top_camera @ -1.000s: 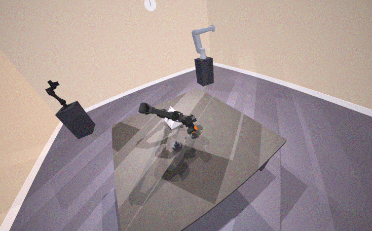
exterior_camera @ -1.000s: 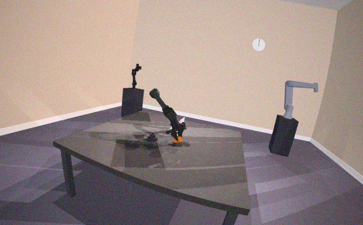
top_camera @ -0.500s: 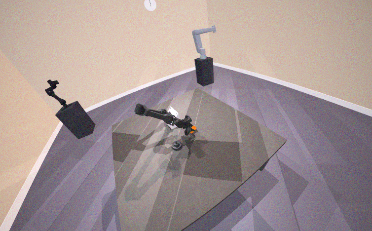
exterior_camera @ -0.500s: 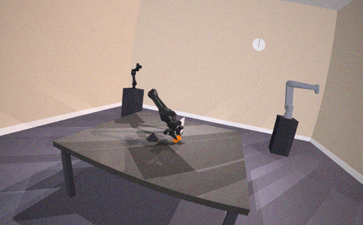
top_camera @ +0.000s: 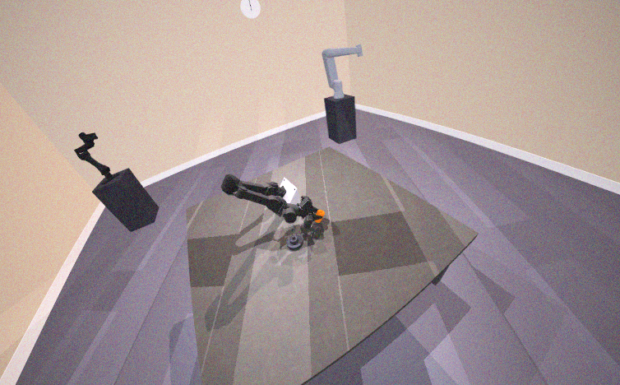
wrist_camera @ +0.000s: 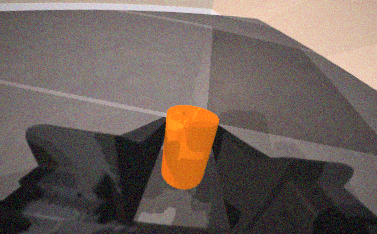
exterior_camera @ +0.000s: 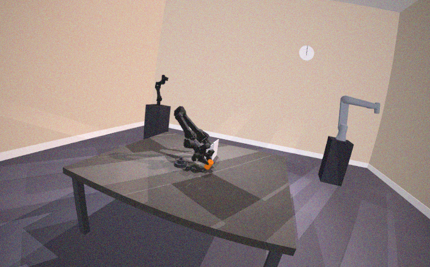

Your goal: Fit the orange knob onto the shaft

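The orange knob (top_camera: pixel 321 215) (exterior_camera: pixel 209 164) (wrist_camera: pixel 187 150) is held between the fingers of my gripper (top_camera: pixel 318 217) (exterior_camera: pixel 207 162) (wrist_camera: pixel 190 125), which is shut on it. In the top and exterior views the knob is tilted and close above the table. The round dark pedestal (top_camera: pixel 294 243) (exterior_camera: pixel 180 162) stands on the table, to the left of the knob in the top and exterior views, apart from it; its short shaft points up. The pedestal is not in the wrist view. The shaft's flat side and the inside of the knob's hole cannot be made out.
A white panel (top_camera: pixel 289 190) (exterior_camera: pixel 214 149) stands on the table (top_camera: pixel 274 325) (exterior_camera: pixel 117 179) behind the gripper. Off the table, a black arm and a grey arm stand on dark blocks (top_camera: pixel 340 119) (exterior_camera: pixel 157 120). Shadows of the arm fall across the table.
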Motion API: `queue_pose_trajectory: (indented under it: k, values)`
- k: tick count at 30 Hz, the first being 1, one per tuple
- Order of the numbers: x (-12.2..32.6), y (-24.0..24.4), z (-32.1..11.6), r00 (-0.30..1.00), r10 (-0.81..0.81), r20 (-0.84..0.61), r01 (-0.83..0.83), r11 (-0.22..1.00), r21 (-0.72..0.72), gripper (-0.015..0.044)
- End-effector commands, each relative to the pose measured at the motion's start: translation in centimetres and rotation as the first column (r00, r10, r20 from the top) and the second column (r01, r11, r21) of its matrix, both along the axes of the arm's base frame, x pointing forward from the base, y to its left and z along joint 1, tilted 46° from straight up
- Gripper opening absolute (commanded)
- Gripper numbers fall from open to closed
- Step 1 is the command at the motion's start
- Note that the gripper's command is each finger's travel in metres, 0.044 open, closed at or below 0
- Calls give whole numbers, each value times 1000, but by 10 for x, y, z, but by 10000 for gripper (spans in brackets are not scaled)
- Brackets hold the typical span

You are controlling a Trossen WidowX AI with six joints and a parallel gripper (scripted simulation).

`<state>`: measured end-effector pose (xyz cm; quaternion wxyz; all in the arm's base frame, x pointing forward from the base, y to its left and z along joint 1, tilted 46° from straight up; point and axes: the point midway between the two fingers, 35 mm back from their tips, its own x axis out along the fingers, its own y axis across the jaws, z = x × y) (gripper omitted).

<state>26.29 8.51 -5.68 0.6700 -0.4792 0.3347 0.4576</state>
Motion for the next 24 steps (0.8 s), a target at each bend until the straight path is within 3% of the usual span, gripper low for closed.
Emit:
queue_pose_trajectory:
  k: [1,10,19,22,24]
  values:
    - [-3,-3,1,1000,23,8,-23,999,47,179]
    - [-5,-13,3,997,74,32,-78,979,190,179]
    - [-7,-15,7,998,60,25,-63,987,151,179]
    - [-5,-14,7,998,59,28,-63,986,153,258]
    - [-5,-14,7,998,59,28,-63,986,153,260]
